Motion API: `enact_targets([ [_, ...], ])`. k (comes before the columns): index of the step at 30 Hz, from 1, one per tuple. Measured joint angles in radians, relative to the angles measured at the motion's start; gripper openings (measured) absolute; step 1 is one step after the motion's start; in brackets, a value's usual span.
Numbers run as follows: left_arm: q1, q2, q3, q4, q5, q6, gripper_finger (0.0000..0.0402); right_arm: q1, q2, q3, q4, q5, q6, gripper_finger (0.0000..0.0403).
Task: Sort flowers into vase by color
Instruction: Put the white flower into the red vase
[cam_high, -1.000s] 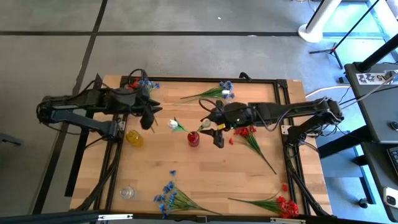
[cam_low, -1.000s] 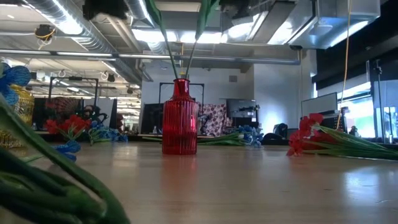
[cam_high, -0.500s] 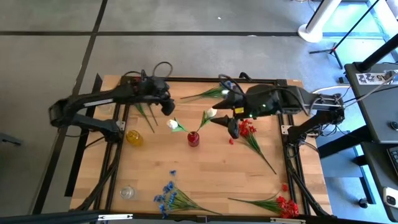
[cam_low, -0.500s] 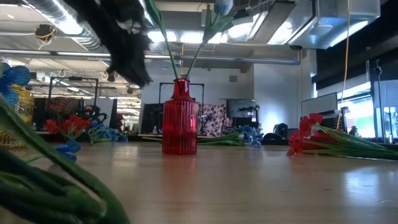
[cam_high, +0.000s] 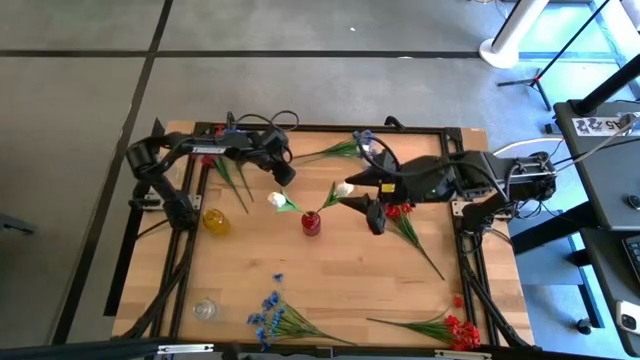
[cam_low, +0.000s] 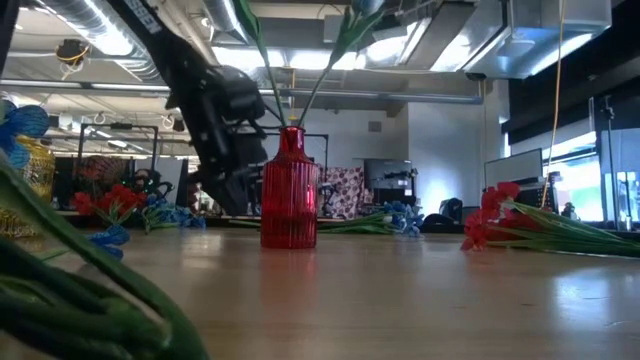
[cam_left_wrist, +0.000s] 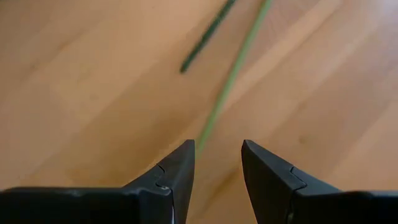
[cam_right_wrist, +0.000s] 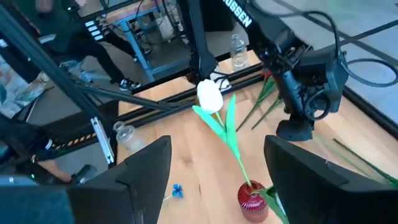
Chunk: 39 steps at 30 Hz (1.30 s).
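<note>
Small ribbed red glass vase (cam_high: 311, 222) stands upright near centre of the pale wooden tabletop (cam_high: 330, 290) w/ two white tulip-like flowers in it: one white bloom (cam_high: 277, 199) leans toward 10 o'clock, the other white bloom (cam_high: 343, 188) toward 2 o'clock; in low view the red vase (cam_low: 289, 190) shows both thin green stems rising out of its neck. Left gripper (cam_high: 284, 175) hovers at approx 11 o'clock from the vase, near the first bloom but apart from it, fingers parted and holding nothing; left wrist view shows its dark fingers (cam_left_wrist: 178, 171) spread above bare wood w/ a loose green stem (cam_left_wrist: 231, 78) lying beneath. Right gripper (cam_high: 375, 216) sits at 3 o'clock from the vase, fingers (cam_right_wrist: 147, 171) wide apart and empty, w/ the tulip (cam_right_wrist: 210, 96) and vase (cam_right_wrist: 252, 198) between them in its wrist view. Other flowers lie flat on the tabletop: red sprig (cam_high: 403, 222) just beside the right gripper at 3 o'clock, blue sprig (cam_high: 345, 147) at 1 o'clock near the far edge, green stems (cam_high: 232, 175) at 10 o'clock under the left arm, blue bunch (cam_high: 277, 318) at 7 o'clock near the front edge, red bunch (cam_high: 447, 327) at 5 o'clock in the front corner. Yellow glass vase (cam_high: 215, 220) stands at 9 o'clock, well apart from the red one; clear glass vase (cam_high: 204, 309) stands at 8 o'clock near the front edge.
</note>
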Motion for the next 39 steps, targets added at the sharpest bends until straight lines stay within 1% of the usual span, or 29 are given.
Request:
enact_targets([
  [5,0.014,0.039,0.001,0.035,-0.042,0.038,0.0123,-0.014,0.011,-0.001,0.004,0.035,0.002,0.0257],
  [7,0.020,0.053,0.001,0.047,-0.041,0.061,0.0117,-0.014,0.018,-0.001,0.010,0.038,0.003,0.0257],
  [11,0.028,0.092,0.002,0.080,0.032,0.090,0.0103,-0.022,0.030,-0.001,0.045,0.045,0.002,0.0257],
  [14,0.030,0.120,0.006,0.096,0.033,0.071,0.0087,-0.021,0.038,-0.001,0.059,0.046,0.002,0.0257],
  [17,0.029,0.131,0.006,0.096,0.007,0.063,0.0057,-0.021,0.048,-0.001,0.059,0.052,-0.001,0.0257],
  [20,0.028,0.107,0.004,0.091,-0.001,0.045,0.0016,-0.021,0.056,-0.002,0.061,0.052,-0.006,0.0257],
  [21,0.028,0.094,0.002,0.086,0.001,0.042,0.0010,-0.021,0.057,-0.002,0.060,0.052,-0.006,0.0257],
  [23,0.027,0.052,-0.001,0.069,0.016,0.041,0.0008,-0.022,0.060,-0.002,0.058,0.052,-0.009,0.0257],
  [26,0.027,-0.051,0.001,0.035,0.033,0.040,0.0006,-0.037,0.059,-0.002,0.060,0.052,-0.033,0.0257],
  [28,0.028,-0.132,0.001,-0.030,0.102,0.036,0.0004,-0.058,0.051,-0.002,0.058,0.051,-0.035,0.0257],
  [31,0.012,-0.269,0.001,-0.111,0.286,0.017,0.0004,-0.102,0.028,-0.002,0.058,0.038,-0.035,0.0257],
  [34,-0.015,-0.379,0.001,-0.204,0.427,-0.036,0.0005,-0.152,0.011,-0.001,0.038,-0.019,-0.042,0.0257],
  [37,-0.058,-0.470,0.001,-0.238,0.521,-0.095,0.0005,-0.205,0.007,-0.001,-0.002,-0.078,-0.073,0.0257],
  [39,-0.087,-0.518,0.001,-0.217,0.548,-0.151,0.0005,-0.236,0.005,-0.001,-0.041,-0.089,-0.088,0.0257],
])
